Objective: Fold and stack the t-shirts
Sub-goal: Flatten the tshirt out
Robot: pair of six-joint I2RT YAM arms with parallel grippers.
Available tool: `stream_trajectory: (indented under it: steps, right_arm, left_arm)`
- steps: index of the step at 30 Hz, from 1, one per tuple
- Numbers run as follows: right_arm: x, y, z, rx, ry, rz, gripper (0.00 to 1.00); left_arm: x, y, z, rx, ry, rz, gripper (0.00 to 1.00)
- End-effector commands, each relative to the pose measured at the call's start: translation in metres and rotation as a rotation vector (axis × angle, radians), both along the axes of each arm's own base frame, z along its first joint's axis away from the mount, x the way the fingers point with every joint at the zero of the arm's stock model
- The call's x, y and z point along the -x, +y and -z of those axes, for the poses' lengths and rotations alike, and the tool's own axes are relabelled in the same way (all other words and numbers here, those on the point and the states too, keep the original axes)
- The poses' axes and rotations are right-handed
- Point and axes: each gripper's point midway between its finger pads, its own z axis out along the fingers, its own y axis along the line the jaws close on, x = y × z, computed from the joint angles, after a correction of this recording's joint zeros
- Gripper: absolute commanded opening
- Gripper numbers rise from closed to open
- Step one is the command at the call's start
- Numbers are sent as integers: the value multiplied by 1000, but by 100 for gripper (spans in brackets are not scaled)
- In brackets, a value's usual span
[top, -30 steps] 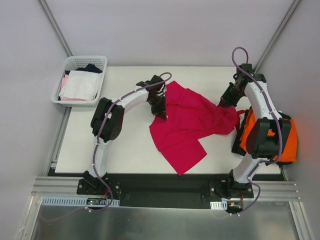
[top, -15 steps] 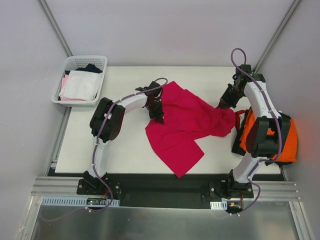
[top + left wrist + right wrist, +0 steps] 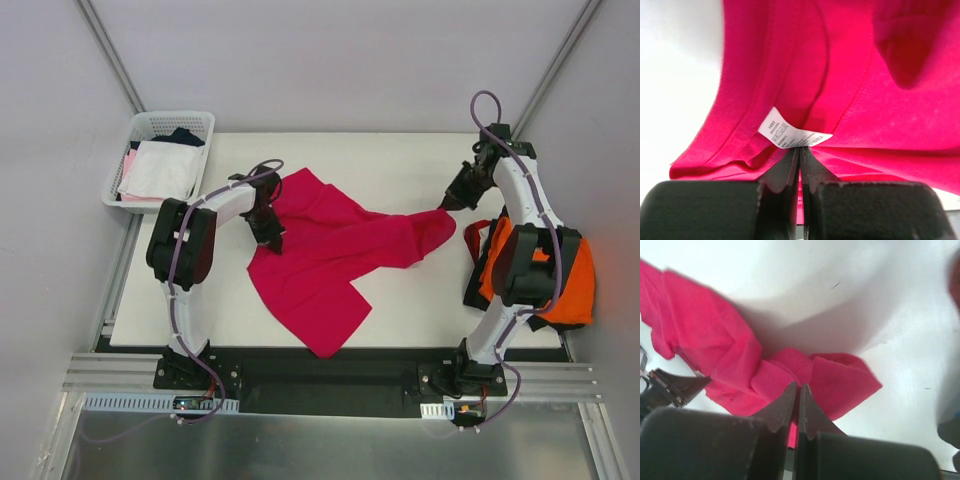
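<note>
The crimson-magenta t-shirt (image 3: 330, 255) lies crumpled across the middle of the white table (image 3: 400, 160). My left gripper (image 3: 268, 232) is shut on its left edge; the left wrist view shows the fingers pinching the cloth (image 3: 850, 90) just below a small white label (image 3: 790, 134). My right gripper (image 3: 447, 204) is shut on the shirt's right end, where the cloth (image 3: 740, 365) bunches in the right wrist view. The bright orange t-shirt (image 3: 575, 280) lies at the table's right edge, partly behind my right arm. The black t-shirt is not clearly in view.
A white mesh basket (image 3: 140, 130) stands off the table's far left corner, holding white, pink and dark garments. A dark strap or cloth (image 3: 478, 262) hangs beside the orange shirt at my right arm.
Both grippers have kept their hold. My left gripper has pulled the shirt leftward, so the whole shirt has slid left and stretched out. My right gripper has stayed near the far right.
</note>
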Motion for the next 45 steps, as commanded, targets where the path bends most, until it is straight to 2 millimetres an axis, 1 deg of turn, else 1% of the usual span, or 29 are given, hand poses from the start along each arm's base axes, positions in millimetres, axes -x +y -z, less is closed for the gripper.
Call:
stream_trajectory:
  steps: [1, 2, 4, 5, 8, 10, 16, 17, 18, 19, 20, 22, 23, 26, 29, 30, 32, 33, 34, 36, 37, 38, 40, 41, 42, 44, 45]
  right_arm:
    - [-5, -34, -18, 32, -46, 71, 1]
    - [-5, -44, -18, 37, -45, 94, 1]
    - [-3, -55, -21, 55, -55, 116, 1]
    - [-2, -64, -22, 61, -57, 138, 1]
    - [2, -79, -24, 72, -56, 173, 1]
    - [5, -84, -24, 79, -55, 190, 1]
    - [18, -111, -30, 147, -51, 263, 1]
    - [21, -119, -32, 156, -53, 286, 1]
    - [23, -124, -32, 164, -52, 301, 1]
    - [26, -128, -32, 162, -48, 312, 1]
    - [30, -137, -33, 163, -46, 338, 1]
    - [35, -145, -35, 160, -48, 361, 1]
    - [39, -152, -37, 159, -51, 388, 1]
    - [44, -160, -40, 155, -56, 425, 1]
    - [44, -159, -42, 145, -66, 428, 1]
    - [44, -151, -38, 106, -60, 414, 1]
    - [41, -144, -34, 64, -64, 405, 1]
    - [42, -135, -28, 21, -53, 388, 1]
    - [41, -131, -26, 9, -57, 374, 6]
    - [43, -123, -24, -13, -52, 353, 20]
    - [44, -120, -24, -14, -65, 342, 36]
    - [44, -118, -26, -17, -75, 336, 44]
    - [40, -115, -33, -26, -111, 322, 54]
    - [38, -112, -36, -37, -123, 314, 55]
    - [35, -112, -39, -39, -132, 309, 55]
    - [28, -108, -42, -47, -145, 291, 55]
    - [24, -104, -44, -62, -157, 279, 55]
  left_arm:
    - [9, 34, -3, -145, 39, -9, 0]
    - [8, 35, -3, -148, 41, -10, 0]
    - [6, 35, -5, -146, 42, -8, 0]
    - [6, 34, -5, -146, 41, -7, 0]
    - [5, 34, -6, -148, 45, 4, 0]
    - [5, 35, -6, -150, 49, 7, 0]
    - [7, 41, -9, -152, 56, 8, 0]
    - [7, 42, -10, -152, 56, 8, 0]
    - [7, 43, -10, -152, 55, 9, 0]
    - [6, 48, -9, -172, 50, 8, 0]
    - [5, 50, -11, -173, 47, 8, 0]
    - [6, 53, -11, -176, 51, 10, 0]
    - [5, 55, -12, -175, 48, 7, 0]
    - [4, 59, -14, -180, 42, 14, 0]
    - [3, 63, -16, -186, 37, 19, 0]
    - [3, 64, -16, -186, 38, 18, 0]
    - [2, 63, -16, -179, 37, 21, 0]
    - [1, 61, -18, -174, 33, 22, 0]
    - [0, 61, -20, -168, 29, 19, 0]
    - [-3, 57, -25, -152, 16, 19, 0]
    - [-5, 57, -29, -145, 3, 18, 0]
    - [-8, 55, -33, -142, -11, 23, 1]
    - [-18, 52, -46, -131, -56, 29, 2]
    - [-22, 51, -52, -127, -74, 32, 4]
    - [-30, 49, -62, -119, -107, 28, 4]
    - [-38, 41, -75, -82, -139, 35, 6]
    - [-49, 37, -88, -63, -182, 33, 8]
